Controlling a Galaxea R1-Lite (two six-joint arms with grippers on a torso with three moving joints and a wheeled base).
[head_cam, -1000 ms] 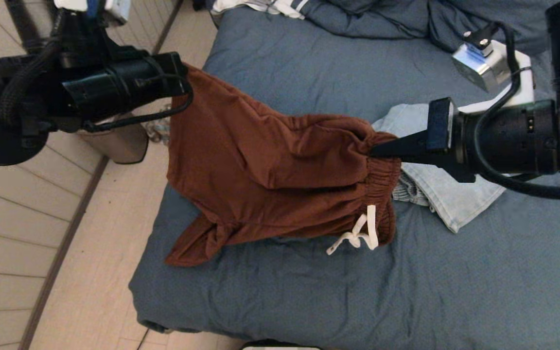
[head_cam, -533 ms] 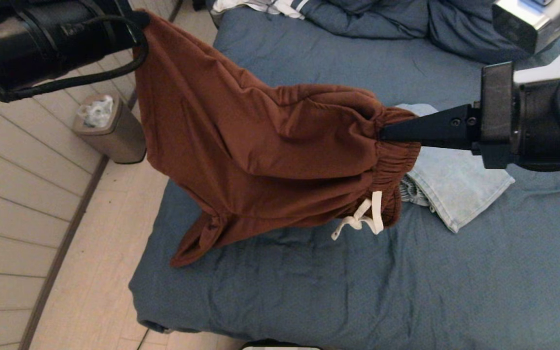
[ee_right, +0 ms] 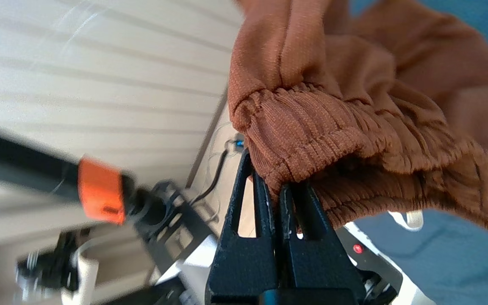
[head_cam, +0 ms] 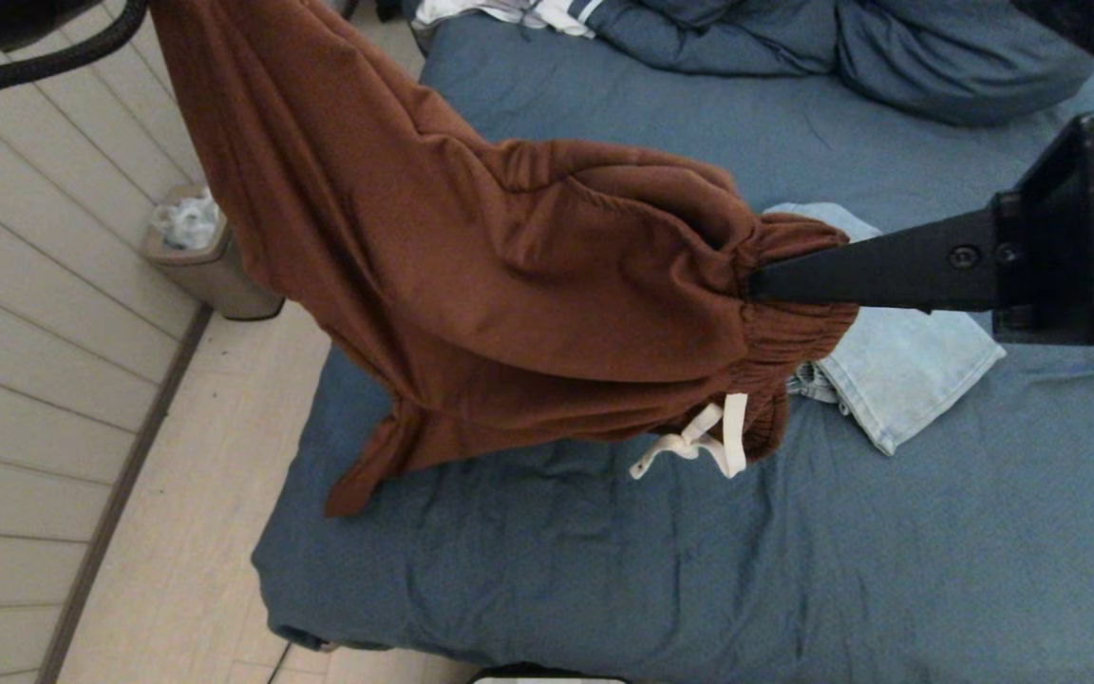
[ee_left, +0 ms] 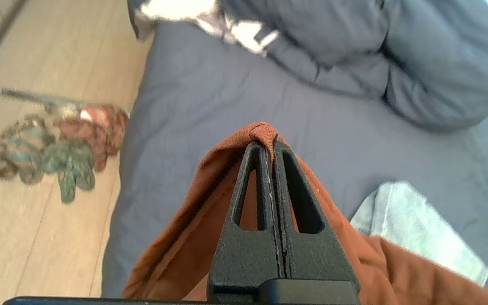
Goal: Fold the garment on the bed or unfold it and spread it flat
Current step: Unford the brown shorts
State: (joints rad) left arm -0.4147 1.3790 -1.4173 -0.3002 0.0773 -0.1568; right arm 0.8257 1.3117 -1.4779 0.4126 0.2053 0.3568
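Your right tool (head_cam: 751,283) is clamped on the elastic waistband of the rust-brown shorts (head_cam: 509,285); your left tool (ee_left: 268,144) pinches a fold of a leg hem. The shorts hang between them above the bed (head_cam: 604,570), one leg trailing onto the sheet, just beside the folded pale denim (head_cam: 908,366). Keep both grips firm, draw the tools apart evenly, then lower the cloth flat, clear of the denim
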